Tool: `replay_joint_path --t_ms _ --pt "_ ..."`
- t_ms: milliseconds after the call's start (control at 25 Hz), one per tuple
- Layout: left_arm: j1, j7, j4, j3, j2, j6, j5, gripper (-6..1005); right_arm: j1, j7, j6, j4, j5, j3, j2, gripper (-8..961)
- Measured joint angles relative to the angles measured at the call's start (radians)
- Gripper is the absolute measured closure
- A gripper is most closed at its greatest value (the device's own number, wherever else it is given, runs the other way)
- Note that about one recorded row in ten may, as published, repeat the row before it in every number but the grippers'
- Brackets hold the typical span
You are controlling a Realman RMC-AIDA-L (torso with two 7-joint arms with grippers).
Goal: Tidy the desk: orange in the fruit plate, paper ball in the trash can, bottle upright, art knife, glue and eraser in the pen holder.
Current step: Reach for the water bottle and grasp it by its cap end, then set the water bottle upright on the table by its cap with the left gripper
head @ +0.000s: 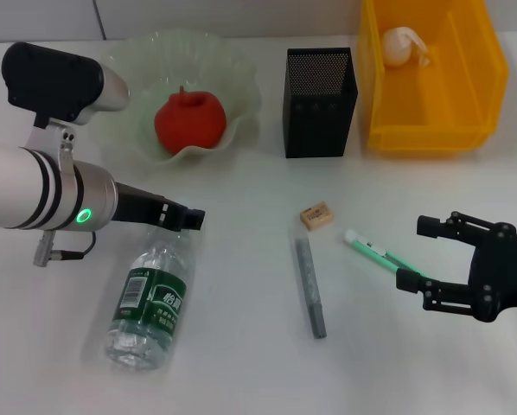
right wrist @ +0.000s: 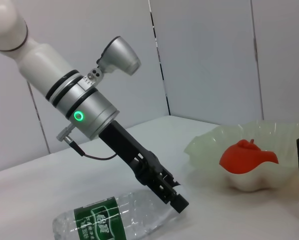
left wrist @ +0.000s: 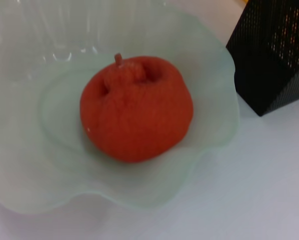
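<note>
Bottle down flat, left gripper right at its cap end!
Small clear plastic bottle with the dark green label runs lengthwise from centre-left toward lower left; those fingers are open. Right gripper gapes, empty, lower right, by the mint-green art knife.

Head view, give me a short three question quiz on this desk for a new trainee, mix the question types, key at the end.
1. True or false: the orange already sits in the fruit plate.
2. The bottle is: A) upright, B) lying on its side, C) in the trash can.
3. Which three small items lie on the table and not in the pen holder?

Key:
1. True.
2. B. The left gripper is at its cap end.
3. The eraser, the glue and the art knife; the right gripper, jaws open, is at the knife's near end.
</note>
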Motion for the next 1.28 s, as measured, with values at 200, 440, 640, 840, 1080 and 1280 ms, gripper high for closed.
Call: replay_joint_path --t_ms 200,440,640,840,1080,1280 --pt "-0.032 0.0 -0.035 -0.002 0.002 0.029 0.003 345 0.001 0.001 -0.001 0.001 0.0 0.0 0.0 130" --pt "-0.039 0.045 0.0 0.01 0.003 0.056 0.008 513 0.001 0.002 -0.011 0.001 0.001 0.016 0.0 130" --pt "0.022 0.198 0.112 -0.004 0.006 0.07 -0.015 537 0.001 0.003 -0.013 0.002 0.001 0.025 0.0 129" --pt "0.119 0.489 0.192 -0.116 0.007 0.073 -0.24 541 0.0 0.004 -0.014 0.004 0.001 0.025 0.0 129" --pt "0.183 0.858 0.135 -0.263 0.009 0.132 -0.568 547 0.007 0.012 -0.014 0.004 0.001 0.025 0.0 130" --pt "0.205 1.055 0.069 -0.321 0.009 0.177 -0.708 550 0.016 0.021 -0.013 0.004 -0.001 0.025 0.0 130"
